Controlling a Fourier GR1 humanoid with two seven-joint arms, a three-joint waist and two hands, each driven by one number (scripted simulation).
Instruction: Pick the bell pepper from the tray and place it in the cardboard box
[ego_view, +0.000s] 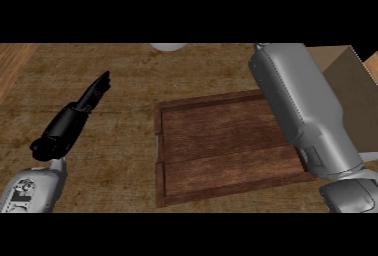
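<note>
The wooden tray (221, 145) lies in the middle of the counter, and its visible floor holds nothing. No bell pepper shows anywhere. The cardboard box (347, 70) stands at the right, beyond the tray, partly hidden by my right forearm (303, 110). That forearm crosses the tray's right side and runs up to the top edge of the view, where the right hand is cut off. My left hand (70, 122) rests open to the left of the tray, fingers straight and pointing away from me, holding nothing.
A white rounded object (168, 46) peeks in at the far edge of the counter, left of centre. A lighter wooden strip (11, 65) borders the counter at the far left.
</note>
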